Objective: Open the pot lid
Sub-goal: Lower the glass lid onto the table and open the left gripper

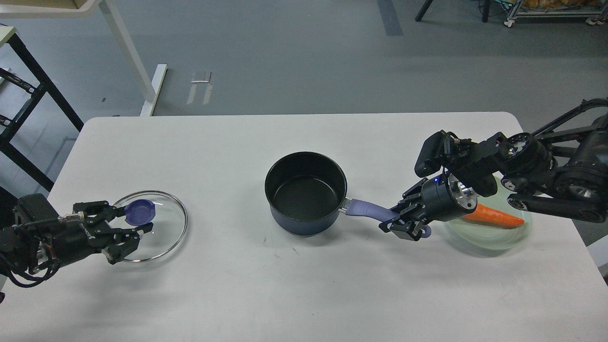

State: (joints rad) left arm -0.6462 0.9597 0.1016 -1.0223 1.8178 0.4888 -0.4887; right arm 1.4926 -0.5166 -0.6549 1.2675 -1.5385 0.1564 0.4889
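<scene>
Nearest your viewpoint, at the left edge, your left gripper (124,232) sits low over the white rectangular table (294,285), its two black fingers spread apart on either side of the blue-purple round knob (139,212). The upper finger lies just beside the knob; the lower one crosses the near part of the glass. They hold the knob between them.

The knob belongs to the round clear glass lid with a steel rim (171,209), which is held low at the table's far left, well apart from the pot.

The small dark blue saucepan with a black inside (306,192) stands upright and uncovered near the table's centre (nothing is visible inside it). Its long lavender-blue handle (368,210) points to your right.

Your right gripper (403,223) is closed around the outer end of that handle, fingers above and below it.

Behind that gripper, a pale green glass plate (494,240) rests on the table at right, carrying an orange carrot (496,216) lying on its side. The arm partly hides the plate's far rim.
</scene>
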